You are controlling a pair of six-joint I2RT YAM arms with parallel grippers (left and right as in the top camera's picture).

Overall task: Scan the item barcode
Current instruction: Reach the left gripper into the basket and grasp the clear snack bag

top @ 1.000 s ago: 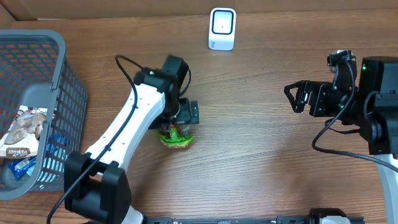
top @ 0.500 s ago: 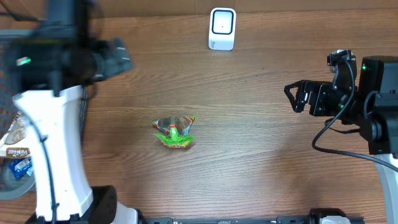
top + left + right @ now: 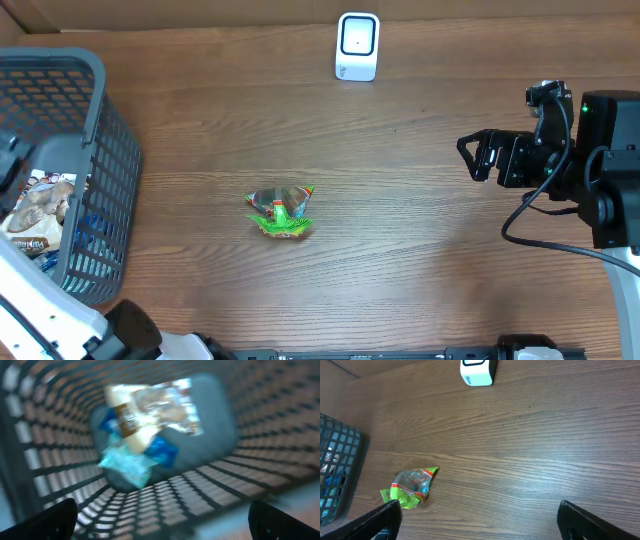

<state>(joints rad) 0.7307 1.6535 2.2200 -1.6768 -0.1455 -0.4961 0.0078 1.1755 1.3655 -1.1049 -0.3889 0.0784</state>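
Blur smears the left wrist view; wrappers (image 3: 145, 415) in the grey mesh basket (image 3: 280, 425) are unreadable below the wide, empty left pincer (image 3: 162, 522). The green-and-clear crinkled plastic packet (image 3: 281, 213) lies well ahead of the spread, empty right pincer (image 3: 470, 157).

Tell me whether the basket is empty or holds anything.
Not empty. The basket holds several packets on its bottom, visible from overhead and in the left wrist view looking in.
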